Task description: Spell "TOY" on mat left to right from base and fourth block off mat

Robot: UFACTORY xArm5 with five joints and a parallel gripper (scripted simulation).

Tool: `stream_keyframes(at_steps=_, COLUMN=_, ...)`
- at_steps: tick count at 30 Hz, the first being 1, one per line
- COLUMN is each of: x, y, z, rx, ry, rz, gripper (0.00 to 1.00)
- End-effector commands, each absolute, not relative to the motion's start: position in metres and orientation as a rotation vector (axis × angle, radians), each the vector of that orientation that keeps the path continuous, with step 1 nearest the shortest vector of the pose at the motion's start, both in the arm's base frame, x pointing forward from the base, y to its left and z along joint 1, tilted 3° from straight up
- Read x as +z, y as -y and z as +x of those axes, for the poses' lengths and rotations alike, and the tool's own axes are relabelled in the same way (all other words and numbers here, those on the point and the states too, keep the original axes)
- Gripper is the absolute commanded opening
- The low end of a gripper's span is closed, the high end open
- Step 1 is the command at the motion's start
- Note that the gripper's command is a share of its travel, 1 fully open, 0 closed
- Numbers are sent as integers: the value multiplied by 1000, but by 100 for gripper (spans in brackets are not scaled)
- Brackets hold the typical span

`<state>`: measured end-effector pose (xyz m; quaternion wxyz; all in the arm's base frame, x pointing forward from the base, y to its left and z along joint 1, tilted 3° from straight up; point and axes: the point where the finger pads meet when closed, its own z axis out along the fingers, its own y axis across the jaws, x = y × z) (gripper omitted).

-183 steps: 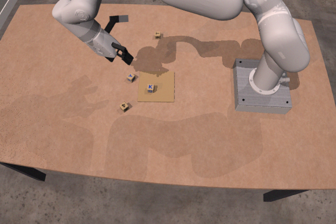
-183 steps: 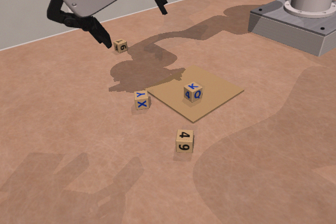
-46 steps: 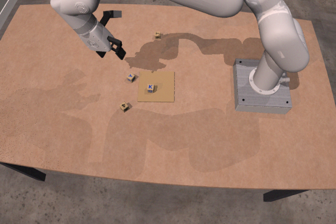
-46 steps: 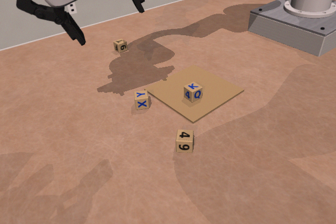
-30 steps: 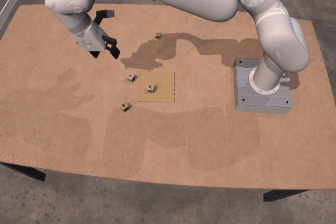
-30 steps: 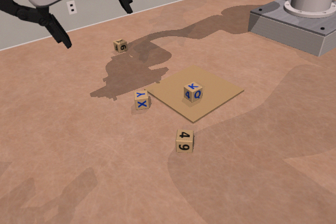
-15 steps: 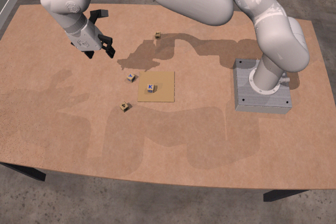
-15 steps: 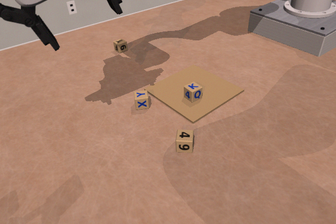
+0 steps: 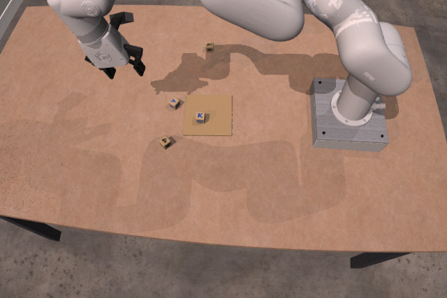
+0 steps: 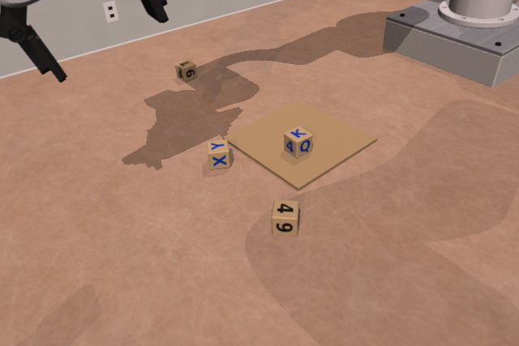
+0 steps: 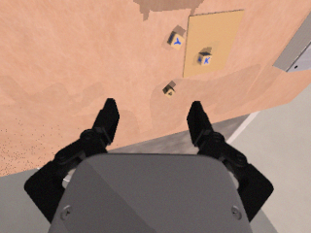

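My black two-fingered gripper [image 9: 124, 71] hangs wide open and empty high over the table, at ten o'clock from the tan square mat [image 9: 220, 125], where the small, stiff, probably light wooden K-topped block [image 9: 200, 117] sits, best pinched across two opposite flat sides.

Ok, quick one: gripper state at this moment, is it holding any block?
Gripper: open, fingers spread wide, holding nothing; it hangs high above the table, away from all four blocks.
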<state>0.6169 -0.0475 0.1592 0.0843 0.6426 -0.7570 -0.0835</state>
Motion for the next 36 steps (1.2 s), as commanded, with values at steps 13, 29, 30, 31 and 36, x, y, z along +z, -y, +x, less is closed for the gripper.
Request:
stream_keyframes(at_steps=13, x=169, y=44, z=639, rx=-208, ry=2170, rz=2085, gripper=100)
stream_keyframes(at_steps=29, x=175, y=41, z=654, rx=-170, ry=2081, rz=2223, gripper=100)
stream_keyframes(at_steps=30, x=175, y=41, z=654, rx=-170, ry=2081, rz=2223, gripper=100)
stream_keyframes(at_steps=31, x=175, y=41, z=654, rx=-170, ry=2081, rz=2223, gripper=100)
stream_keyframes(at_steps=36, x=175, y=41, z=654, rx=-170, ry=2081, rz=2223, gripper=100)
